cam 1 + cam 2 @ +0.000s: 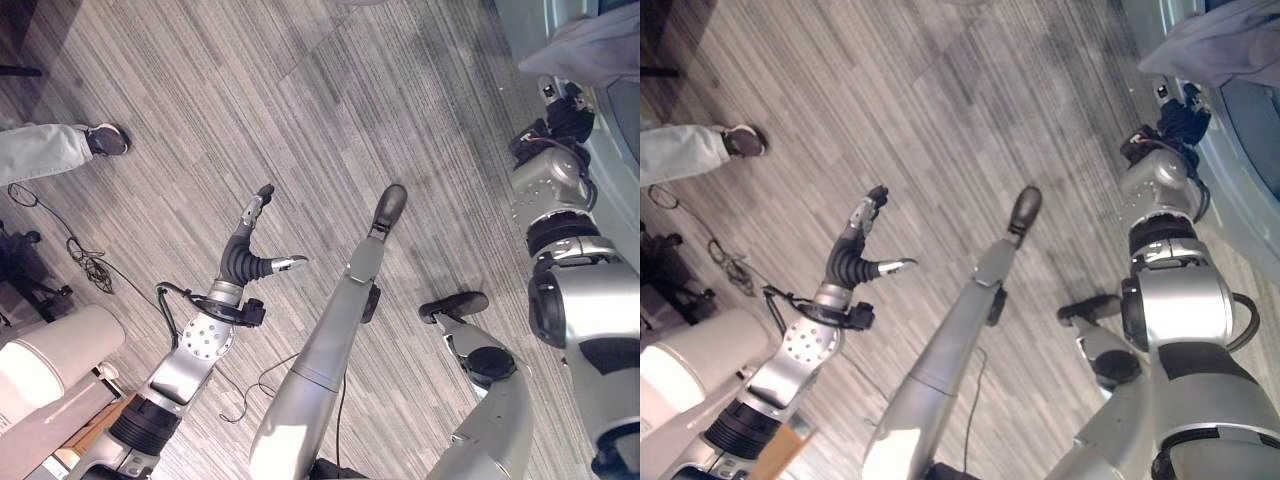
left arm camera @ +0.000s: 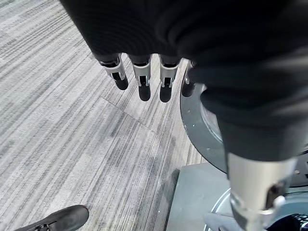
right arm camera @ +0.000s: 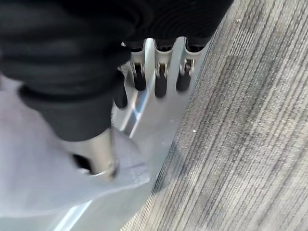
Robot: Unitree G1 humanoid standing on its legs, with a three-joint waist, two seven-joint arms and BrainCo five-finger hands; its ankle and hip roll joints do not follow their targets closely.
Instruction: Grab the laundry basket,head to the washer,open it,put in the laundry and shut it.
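Right wrist view: right hand [image 3: 96, 67] fingers straight beside grey laundry [image 3: 43, 187] at washer [image 3: 154, 120] rim; push cloth fully inside. Left hand [image 1: 250, 245] spread, idle.

The scene is viewed from the head by two eye views, directed steeply down at the striped floor [image 1: 300, 100]. The same area is covered by both, offset slightly sideways: the left hand [image 1: 252, 250] over the floor, a person's shoe [image 1: 107, 139] at the left edge, and the washer [image 1: 1240, 150] at the right edge. The left wrist view is taken from very close along its own fingers [image 2: 144, 79], facing floor and washer. The right wrist view is aimed along the right hand [image 3: 159, 72], close against grey cloth [image 3: 43, 173] and the washer's rim.
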